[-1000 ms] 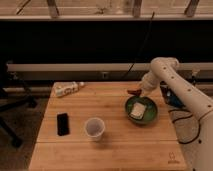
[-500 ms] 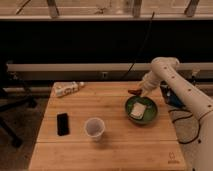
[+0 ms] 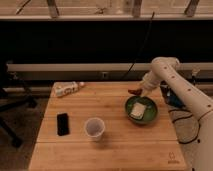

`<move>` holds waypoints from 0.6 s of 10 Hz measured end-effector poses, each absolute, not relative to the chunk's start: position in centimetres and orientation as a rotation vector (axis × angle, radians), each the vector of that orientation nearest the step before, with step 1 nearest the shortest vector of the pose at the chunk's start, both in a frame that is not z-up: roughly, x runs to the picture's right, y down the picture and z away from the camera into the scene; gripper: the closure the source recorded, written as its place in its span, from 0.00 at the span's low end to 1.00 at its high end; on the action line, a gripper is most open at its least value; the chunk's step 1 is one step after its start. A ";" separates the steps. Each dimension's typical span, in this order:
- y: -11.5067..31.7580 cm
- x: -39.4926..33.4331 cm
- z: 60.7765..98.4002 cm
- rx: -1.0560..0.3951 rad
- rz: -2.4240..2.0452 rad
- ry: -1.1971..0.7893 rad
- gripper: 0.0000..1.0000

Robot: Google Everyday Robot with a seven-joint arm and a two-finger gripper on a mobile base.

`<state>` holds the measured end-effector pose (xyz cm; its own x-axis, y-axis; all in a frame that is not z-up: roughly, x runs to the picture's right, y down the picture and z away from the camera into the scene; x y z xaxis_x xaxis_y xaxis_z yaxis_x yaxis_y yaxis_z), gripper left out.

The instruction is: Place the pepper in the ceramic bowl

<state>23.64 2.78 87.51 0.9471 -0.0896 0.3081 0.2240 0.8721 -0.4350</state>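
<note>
The dark-green ceramic bowl point(image 3: 141, 110) sits on the right side of the wooden table point(image 3: 105, 145), with a pale square piece point(image 3: 138, 110) lying in it. The small red pepper point(image 3: 134, 92) hangs at the gripper point(image 3: 138, 93), just above the bowl's far left rim. The white arm reaches in from the right.
A translucent plastic cup point(image 3: 94, 129) stands near the table's middle front. A black phone-like object point(image 3: 62, 123) lies at the left. A white bottle lies at the back left corner. A dark chair base is off the left edge.
</note>
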 end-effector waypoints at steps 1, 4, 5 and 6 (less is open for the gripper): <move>2.8 23.7 87.5 -0.486 -0.168 -0.288 1.00; 2.8 24.5 86.3 -0.500 -0.169 -0.295 0.79; 3.0 24.7 86.1 -0.509 -0.166 -0.299 0.69; 3.3 24.9 85.5 -0.520 -0.163 -0.303 0.57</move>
